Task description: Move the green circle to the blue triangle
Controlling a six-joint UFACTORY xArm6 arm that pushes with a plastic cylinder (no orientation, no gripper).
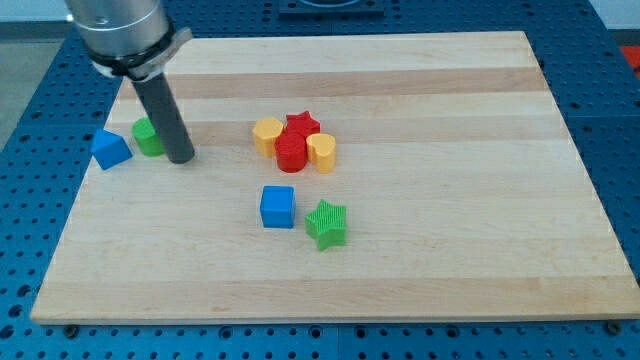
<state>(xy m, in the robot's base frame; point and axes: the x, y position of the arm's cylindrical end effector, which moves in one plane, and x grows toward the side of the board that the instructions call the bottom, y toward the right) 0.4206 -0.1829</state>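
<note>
The wooden surface [450,270] fills most of the view, a pale board lying on a blue perforated bench [20,130]. Over its upper left corner hangs the arm's grey housing [118,30], and from it the dark rod [165,115] comes straight down to the board. There are no fingers on this arm to be spread or pressed together, only the rod.

Taking the green circle [147,136] as the landmark: it sits near the surface's left edge, with the rod's tip [182,158] just to its right and slightly toward the view's bottom, so close that I cannot tell whether the rod touches it. The blue triangle [110,149] stands just to the circle's left, a narrow gap between them.

Well to the right of the green circle is a tight cluster: a yellow hexagonal block [267,134], a red star [302,125], a red cylinder [291,154] and a yellow heart-like block [321,152], all pressed together.

Right of the circle and toward the view's bottom, the blue cube [278,207] stands with the green star [327,223] just beside it.
</note>
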